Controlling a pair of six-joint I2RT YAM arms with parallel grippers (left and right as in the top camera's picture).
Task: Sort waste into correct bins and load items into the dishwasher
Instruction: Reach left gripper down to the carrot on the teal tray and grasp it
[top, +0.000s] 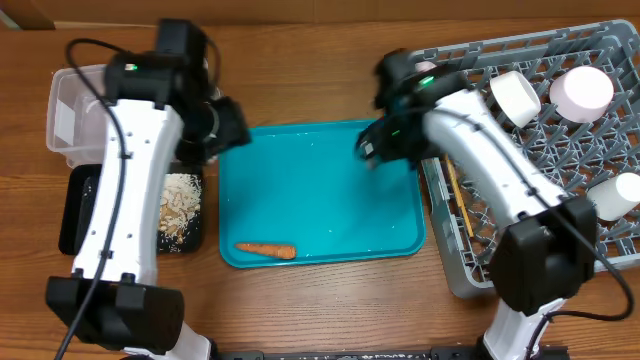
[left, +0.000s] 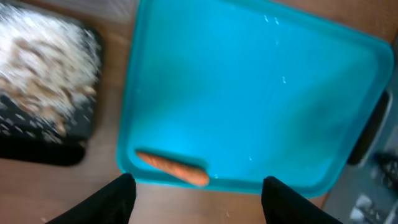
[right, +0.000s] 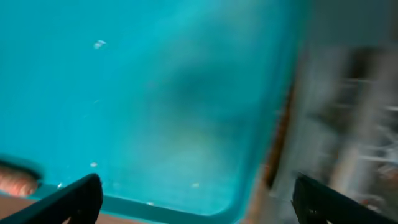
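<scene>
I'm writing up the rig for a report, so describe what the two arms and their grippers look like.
The left arm and right arm have smooth white shells on the long links, with bulky black joints and bases. A small green light glows near each wrist; thin black cables run alongside. The left gripper and right gripper have plain black fingers.

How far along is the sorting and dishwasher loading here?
Done: white cup, pale pink bowl and another white dish sit in the dish rack; food scraps lie in the black tray. In hand: nothing, left gripper and right gripper are both open above the teal tray. Left: the carrot on that tray, bound for a bin.
</scene>
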